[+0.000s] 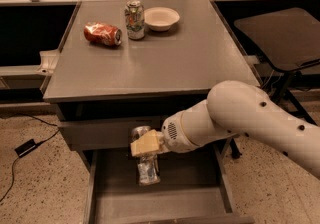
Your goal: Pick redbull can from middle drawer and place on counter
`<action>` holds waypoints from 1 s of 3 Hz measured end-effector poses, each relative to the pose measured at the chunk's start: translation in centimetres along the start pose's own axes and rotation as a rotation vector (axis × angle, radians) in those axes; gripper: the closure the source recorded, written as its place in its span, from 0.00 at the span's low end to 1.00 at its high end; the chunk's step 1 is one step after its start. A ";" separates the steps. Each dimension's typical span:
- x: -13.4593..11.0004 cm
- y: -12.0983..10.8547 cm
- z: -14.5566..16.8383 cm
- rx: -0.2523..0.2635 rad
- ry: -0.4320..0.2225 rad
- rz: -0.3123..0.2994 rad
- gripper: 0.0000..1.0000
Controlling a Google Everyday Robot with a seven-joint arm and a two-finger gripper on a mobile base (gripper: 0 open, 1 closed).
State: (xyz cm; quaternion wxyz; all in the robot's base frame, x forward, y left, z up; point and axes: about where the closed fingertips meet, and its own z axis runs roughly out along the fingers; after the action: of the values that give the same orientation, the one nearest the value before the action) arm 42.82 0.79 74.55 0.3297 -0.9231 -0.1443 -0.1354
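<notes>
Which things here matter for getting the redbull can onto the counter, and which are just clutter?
Job: redbull can, held by the gripper above the open middle drawer; counter.
Lying about: red-orange can, green-and-white can, white bowl.

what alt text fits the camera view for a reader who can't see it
The white arm's gripper grips the redbull can at the open middle drawer. On the counter above are a red-orange can on its side, an upright green-and-white can and a white bowl.
</notes>
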 end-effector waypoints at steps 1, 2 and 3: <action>1.2 -0.5 -2.4 0.003 0.029 -0.042 1.00; 3.9 -0.9 -7.7 0.029 0.121 -0.136 1.00; 8.3 -0.4 -12.6 0.047 0.221 -0.253 1.00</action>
State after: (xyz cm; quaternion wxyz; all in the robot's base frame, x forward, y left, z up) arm 48.32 -5.57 87.02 0.3455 -0.8692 -0.2252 -0.2728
